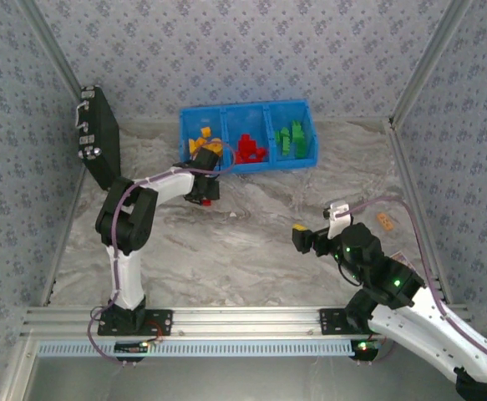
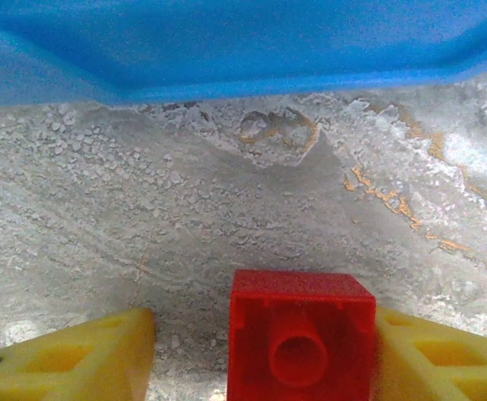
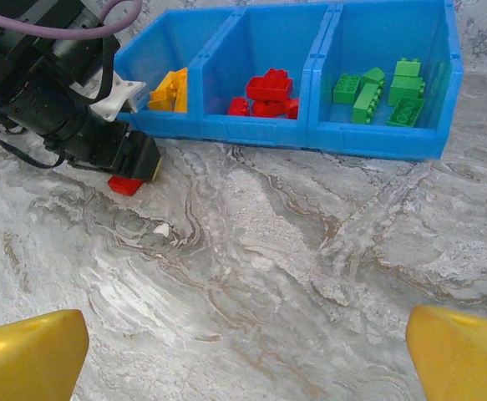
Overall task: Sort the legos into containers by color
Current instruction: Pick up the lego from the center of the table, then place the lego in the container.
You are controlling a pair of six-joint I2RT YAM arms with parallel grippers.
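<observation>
In the left wrist view the left fingers [image 2: 68, 359] stand apart with a red lego [image 2: 301, 334] between them. The brick touches the finger on the right of that view, and a strip of counter [image 2: 226, 200] shows between it and the other finger, so the grasp is loose, not clamped. The brick's hollow underside with its round tube faces the camera, and its lower edge is cut off by the frame. A dark mark on the corner of one finger is also cut off, and we cannot make it out. Just beyond the brick rises the blue wall of the bin [image 2: 243, 42], blurred and close.

From the right wrist camera, the same red lego [image 3: 126, 185] sits low under the black left gripper head, near the front of the bin's left compartment but apart from it. Most of it is hidden, and we cannot tell whether it rests on the marbled surface.

The right fingers [image 3: 26, 347] are spread wide at the bottom corners with nothing between them, well back from the bin [image 3: 377, 140].

Inside the bin, yellow legos [image 3: 169, 90] lie in the left compartment, red legos [image 3: 268, 93] in the middle and green legos [image 3: 385, 90] in the right.

From above, a black case [image 1: 99, 138] stands against the left wall. A small tan piece [image 1: 385, 221] lies near the right wall, and its markings are too small to read.
</observation>
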